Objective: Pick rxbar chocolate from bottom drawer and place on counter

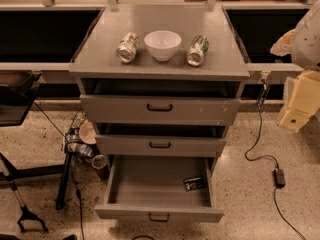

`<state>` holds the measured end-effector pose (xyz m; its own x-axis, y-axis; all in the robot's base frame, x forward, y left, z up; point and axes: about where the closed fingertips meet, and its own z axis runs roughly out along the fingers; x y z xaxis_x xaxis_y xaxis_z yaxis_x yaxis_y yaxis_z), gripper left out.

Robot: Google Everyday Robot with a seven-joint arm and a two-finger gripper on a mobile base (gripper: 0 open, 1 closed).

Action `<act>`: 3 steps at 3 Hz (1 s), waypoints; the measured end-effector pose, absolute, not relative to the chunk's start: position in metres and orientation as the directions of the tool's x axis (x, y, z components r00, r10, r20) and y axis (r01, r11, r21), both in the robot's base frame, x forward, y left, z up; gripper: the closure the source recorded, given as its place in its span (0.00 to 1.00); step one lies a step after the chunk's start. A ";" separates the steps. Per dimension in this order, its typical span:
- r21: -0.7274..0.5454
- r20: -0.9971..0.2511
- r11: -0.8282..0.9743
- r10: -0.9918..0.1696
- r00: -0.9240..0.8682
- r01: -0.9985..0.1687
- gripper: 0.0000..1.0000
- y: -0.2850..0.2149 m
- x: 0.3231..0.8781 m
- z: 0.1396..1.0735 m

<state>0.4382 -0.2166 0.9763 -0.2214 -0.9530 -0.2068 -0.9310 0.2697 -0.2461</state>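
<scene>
Three drawers faced the single camera view, stacked in a grey cabinet at the centre of the frame. The bottom drawer (150, 176) was pulled far out toward the lower edge, and its grey floor was in plain sight. The rxbar chocolate (194, 183) lay flat on that floor in the near right corner, a small dark packet with pale markings, close to the right wall and the front panel. Nothing else showed inside the drawer.

Above it, the middle drawer (160, 145) and the top drawer (160, 109) each carried a dark wire handle, with a dark gap over each front.

The counter (160, 19) filled the upper middle of the frame. A white bowl (162, 44) stood upright near its front edge. Just left of the bowl lay one silver-green can (128, 47) on its side, and just right of it lay a second can (197, 50), also on its side.

The gripper (299, 105) hung at the right edge of the frame, a pale yellowish shape level with the top drawer, well apart from the cabinet and from the packet. It was partly cut off by the frame, and whether it was spread or closed could not be told; it seemed to hold nothing.

On the speckled floor at lower right, a black cable ran to a small power brick (279, 177).
</scene>
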 end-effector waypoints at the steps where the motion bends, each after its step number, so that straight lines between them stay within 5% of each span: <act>1: -0.250 -0.221 0.276 -0.950 -0.223 -0.928 0.00 -0.215 0.437 0.977; 3: -0.212 -0.249 0.122 -0.966 -0.067 -0.969 0.00 -0.135 0.435 0.893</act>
